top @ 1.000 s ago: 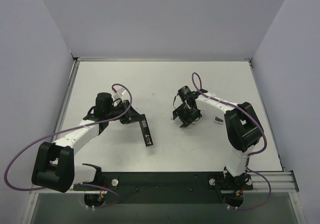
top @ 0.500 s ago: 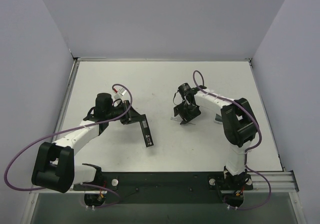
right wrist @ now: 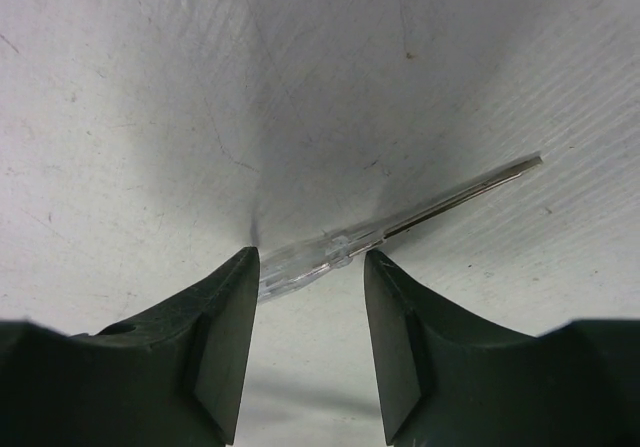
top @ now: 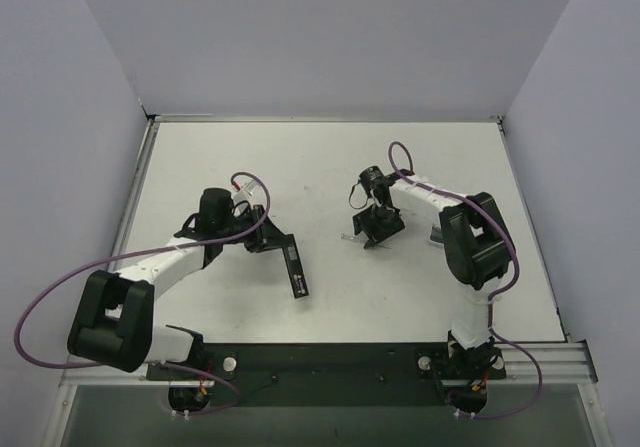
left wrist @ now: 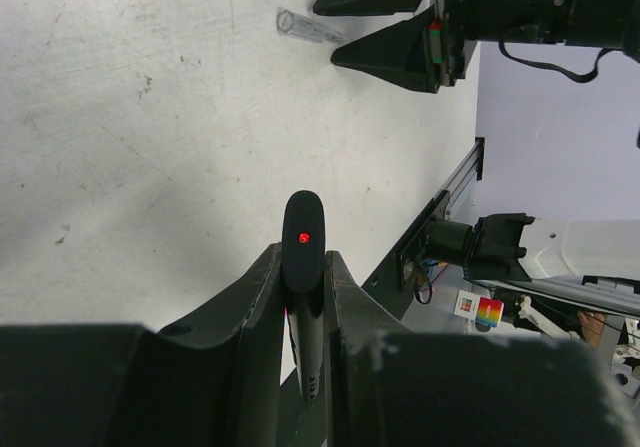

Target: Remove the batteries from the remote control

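The remote control (top: 296,272) is a slim black bar. My left gripper (top: 272,239) is shut on one end of it, and the rest sticks out toward the near edge. In the left wrist view the remote (left wrist: 303,237) stands edge-on between the fingers with a red dot on its end. My right gripper (top: 372,231) is open, pointing down at the table. Its jaws (right wrist: 308,267) straddle the handle end of a screwdriver with a clear handle and a metal shaft, lying flat, without touching it. No batteries are in view.
The screwdriver (left wrist: 308,27) and my right gripper's fingers (left wrist: 395,42) show at the top of the left wrist view. White walls enclose the table on three sides. A black rail (top: 330,359) runs along the near edge.
My right gripper has turned and shifted slightly over the screwdriver. My left arm has moved a little right with the remote still held.
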